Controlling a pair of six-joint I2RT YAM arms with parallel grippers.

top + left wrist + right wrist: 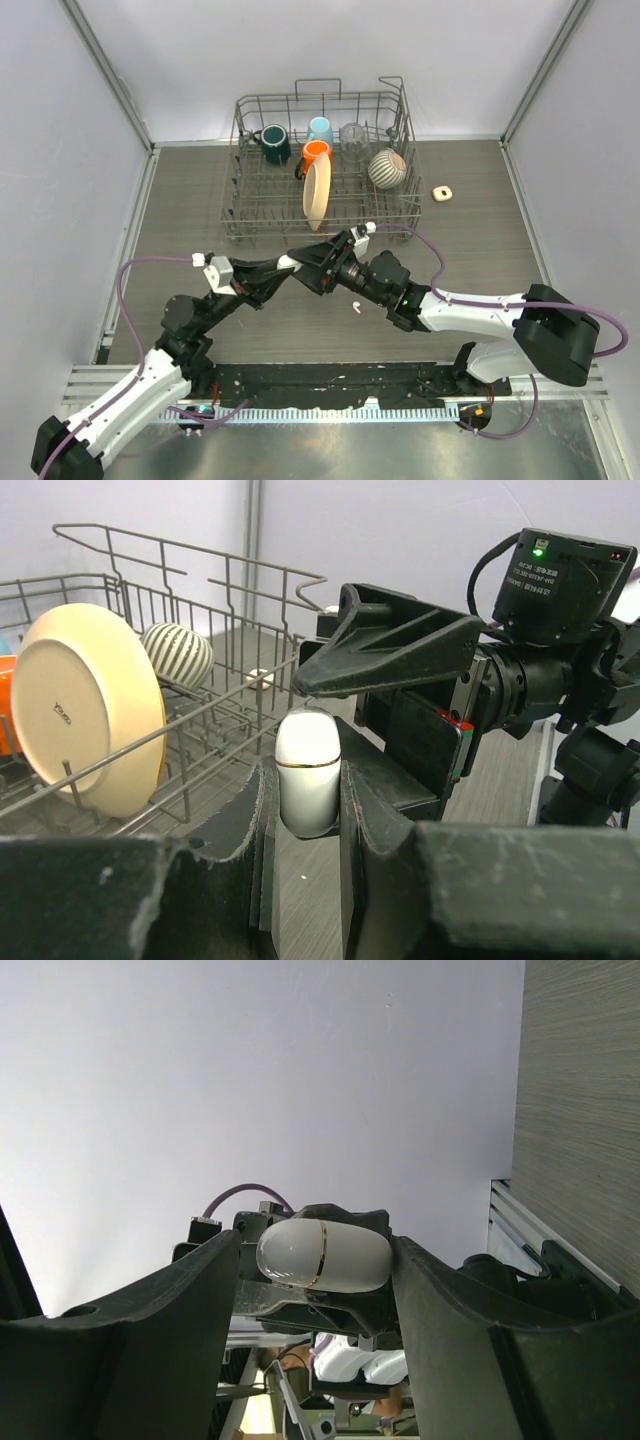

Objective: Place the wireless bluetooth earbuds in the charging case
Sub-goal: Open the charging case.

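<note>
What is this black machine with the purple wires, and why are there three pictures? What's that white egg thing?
It is a robot with two arms bolted to a table. One picture looks down from above. The other two come from little cameras on each wrist, so you see that arm's own fingers up close. The left hand squeezes the egg thing: a small white charging case, closed. The right hand has its fingers either side of the same case; I cannot tell whether it grips. On the table stand a wire dish rack holding mugs, a plate and a striped bowl, plus a beige case and one tiny white earbud by the right arm.
</note>
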